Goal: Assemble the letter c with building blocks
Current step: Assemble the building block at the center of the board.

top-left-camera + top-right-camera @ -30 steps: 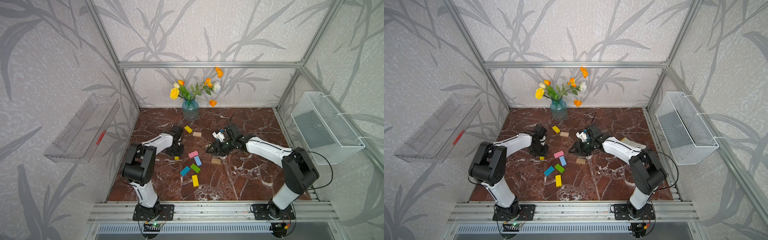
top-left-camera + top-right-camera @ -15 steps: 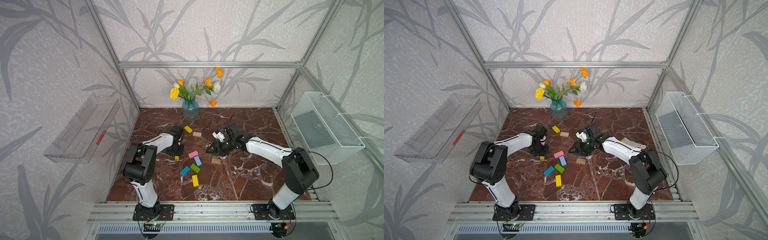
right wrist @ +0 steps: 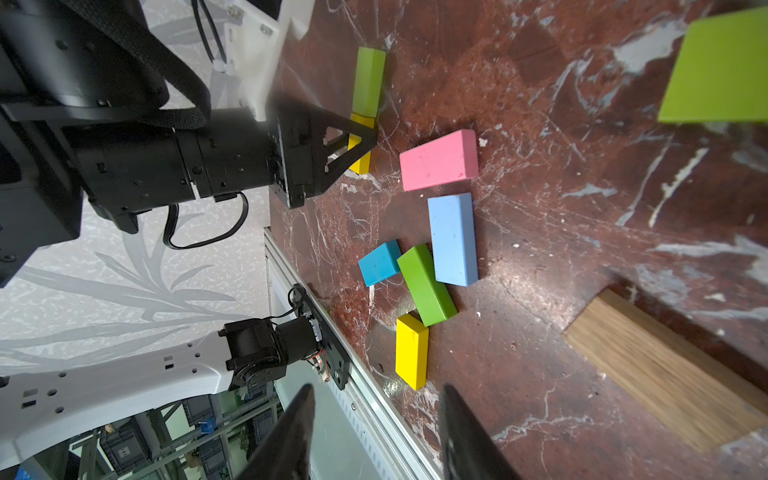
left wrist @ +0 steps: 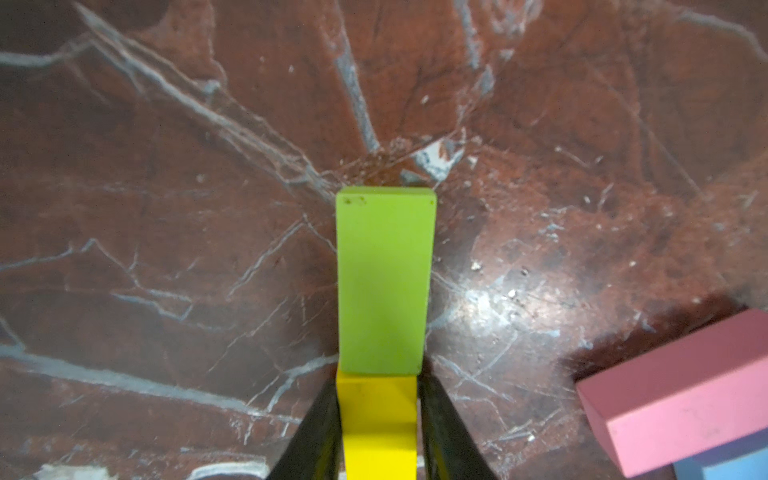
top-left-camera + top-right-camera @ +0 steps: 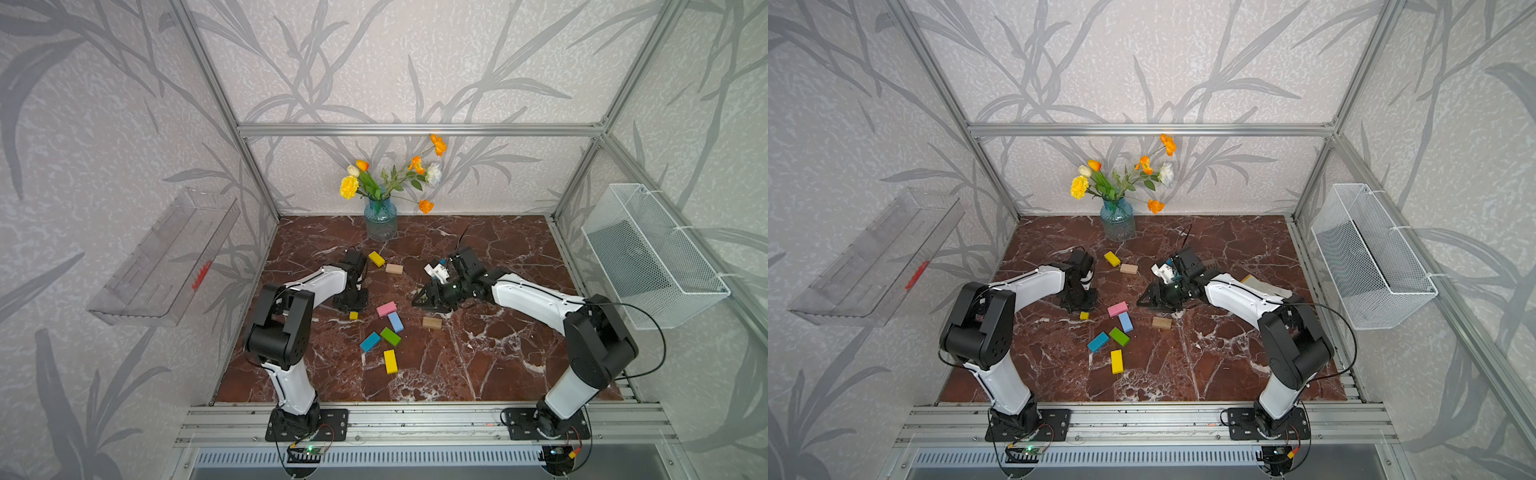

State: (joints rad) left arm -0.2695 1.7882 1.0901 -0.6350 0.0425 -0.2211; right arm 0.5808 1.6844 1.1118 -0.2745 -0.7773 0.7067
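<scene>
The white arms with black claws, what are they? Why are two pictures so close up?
They are two robot arms, the left arm and the right arm, bolted at the front of a marble table. Each ends in a gripper, a two-fingered claw. The wide pictures come from a camera high above; the close ones from small cameras on the wrists. Building blocks lie on the table, like a pink block, a blue block and a wooden block. A vase of flowers stands at the back. The left gripper grips a yellow block resting on the table, end to end with a lime block. The right gripper is open and empty.
</scene>
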